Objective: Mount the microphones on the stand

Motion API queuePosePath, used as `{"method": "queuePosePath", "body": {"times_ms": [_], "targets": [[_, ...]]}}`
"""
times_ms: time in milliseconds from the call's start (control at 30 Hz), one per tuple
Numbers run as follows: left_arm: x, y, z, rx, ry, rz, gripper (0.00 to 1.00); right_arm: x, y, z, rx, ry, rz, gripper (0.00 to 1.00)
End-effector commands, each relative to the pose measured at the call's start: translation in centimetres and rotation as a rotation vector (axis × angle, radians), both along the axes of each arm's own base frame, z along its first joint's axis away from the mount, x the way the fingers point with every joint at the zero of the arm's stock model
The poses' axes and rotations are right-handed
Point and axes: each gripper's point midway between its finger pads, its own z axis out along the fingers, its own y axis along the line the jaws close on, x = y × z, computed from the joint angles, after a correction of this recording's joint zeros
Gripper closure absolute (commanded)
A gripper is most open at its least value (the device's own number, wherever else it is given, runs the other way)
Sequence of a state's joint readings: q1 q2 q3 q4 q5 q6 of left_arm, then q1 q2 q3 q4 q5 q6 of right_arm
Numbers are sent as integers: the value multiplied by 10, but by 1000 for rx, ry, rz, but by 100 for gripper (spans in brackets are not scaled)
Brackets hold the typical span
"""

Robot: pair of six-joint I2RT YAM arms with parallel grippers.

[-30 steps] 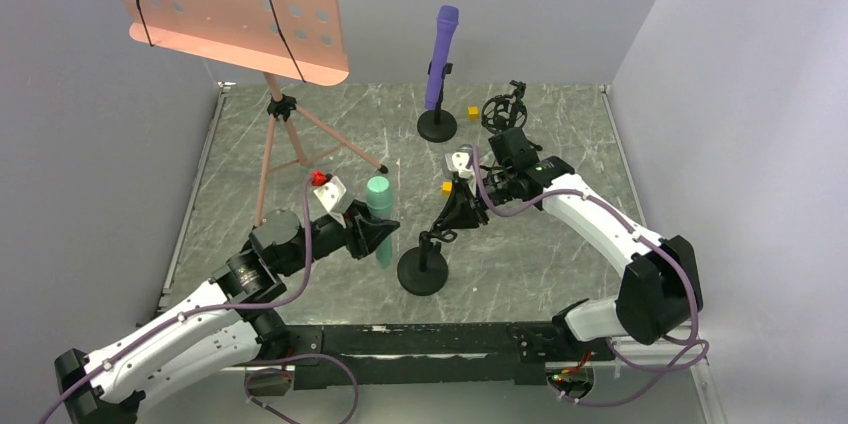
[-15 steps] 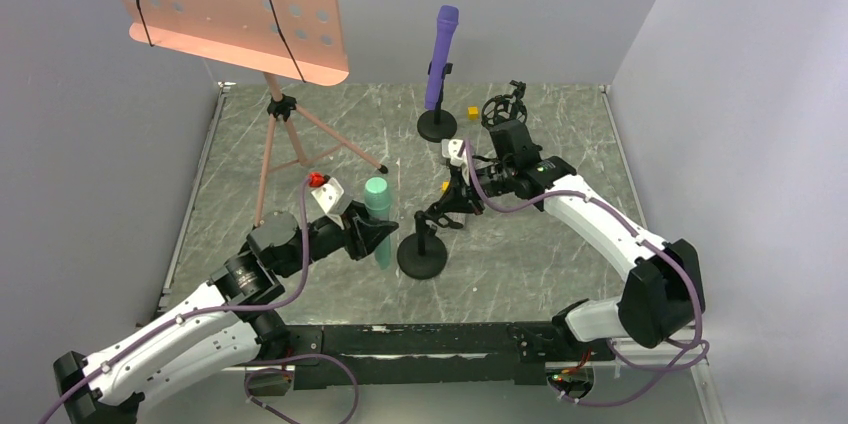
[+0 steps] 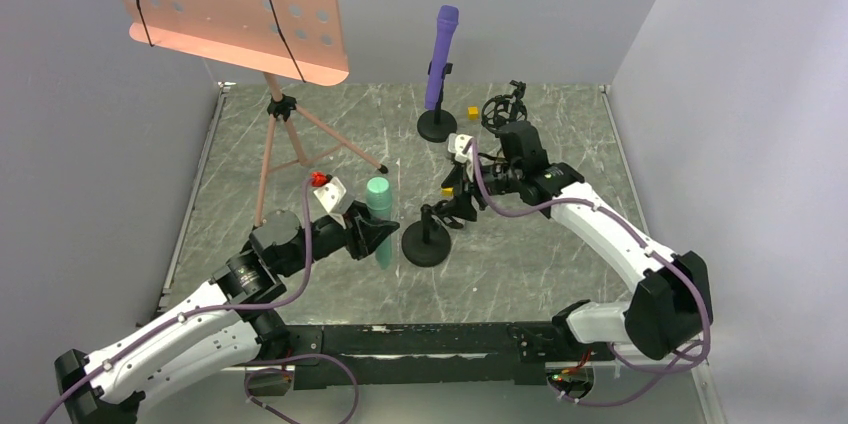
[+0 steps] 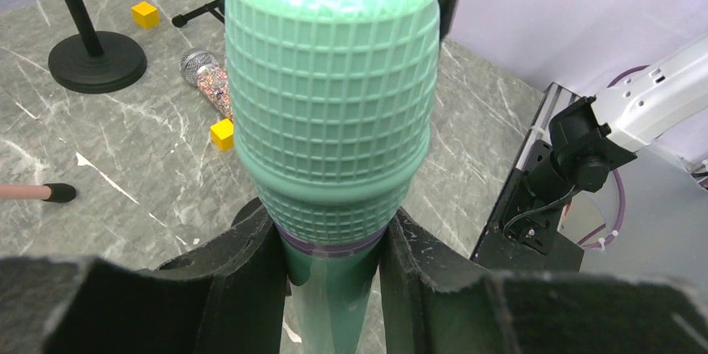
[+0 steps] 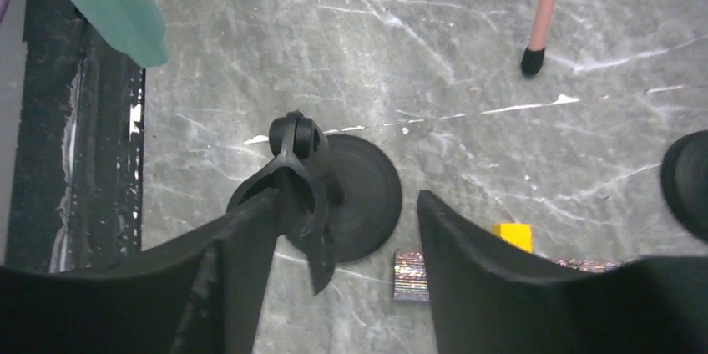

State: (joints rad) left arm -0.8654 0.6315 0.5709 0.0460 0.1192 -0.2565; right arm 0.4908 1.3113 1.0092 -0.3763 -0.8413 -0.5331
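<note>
From above, my left pincer point(image 3: 378, 234) clamps the mint green microphone point(image 3: 379, 206) upright, just left of the empty stand point(image 3: 427, 247). My right pincer point(image 3: 455, 206) sits at its clip point(image 3: 440, 212). The purple microphone point(image 3: 441, 54) is already mounted farther back.

Through my left wrist, the fingers point(image 4: 242, 279) pinch the handle below the head. The glittery copper microphone point(image 4: 210, 80) lies on the table point(image 4: 125, 170).

Through my right wrist, my jaws stand apart, the clip against one finger, ungripped. I'd steady that clip first, then slide the handle slowly into its mouth.
</note>
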Motion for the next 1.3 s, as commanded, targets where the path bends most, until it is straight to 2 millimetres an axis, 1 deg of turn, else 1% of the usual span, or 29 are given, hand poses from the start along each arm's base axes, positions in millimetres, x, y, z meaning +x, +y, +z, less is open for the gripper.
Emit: {"method": "queuePosePath", "body": {"times_ms": [0,33,100,200,267,333,367,400,433,467,500,533,600,633,733,867,933,1133,1267], "targets": [[-2,-2,24,-64,-47,-15,100,1,-7,39,106,-41,-12,27],[-2,-2,24,-65,-47,-16,100,4,-12,48,130,-24,-26,24],[-3,-2,24,-65,-46,-17,100,7,-23,66,167,-29,-37,22],[-3,-2,24,-62,-47,-18,100,2,-34,85,197,-52,-28,21],[-2,-2,25,-61,-49,-18,100,-6,-37,89,209,-45,-2,25],[-2,-3,27,-60,-53,-18,100,-18,-38,85,220,-28,46,32],[-1,-3,27,-59,-55,-18,100,-25,-38,81,225,-15,68,38],[-1,-4,27,-59,-55,-20,100,-31,-38,76,234,4,90,48],[-1,-4,28,-61,-56,-21,100,-38,-37,70,243,25,109,63],[-1,-4,29,-60,-56,-22,100,-42,-38,64,248,41,119,73],[-1,-5,29,-62,-56,-23,100,-46,-38,58,250,56,120,79],[-1,-5,29,-62,-55,-24,100,-48,-38,54,248,68,118,89],[-1,-6,29,-65,-55,-26,100,-48,-39,47,236,78,106,98],[-1,-7,29,-66,-55,-28,100,-48,-39,44,230,82,98,100],[0,-8,31,-66,-57,-31,100,-48,-36,35,220,95,93,100],[0,-8,32,-63,-58,-32,100,-48,-32,18,185,109,87,100],[0,-7,31,-65,-57,-28,100,-46,-32,13,176,108,74,100],[0,-7,28,-68,-52,-29,100,-38,-30,7,156,94,45,100],[0,-7,30,-69,-55,-28,100,-40,-30,9,155,84,57,100]]}}
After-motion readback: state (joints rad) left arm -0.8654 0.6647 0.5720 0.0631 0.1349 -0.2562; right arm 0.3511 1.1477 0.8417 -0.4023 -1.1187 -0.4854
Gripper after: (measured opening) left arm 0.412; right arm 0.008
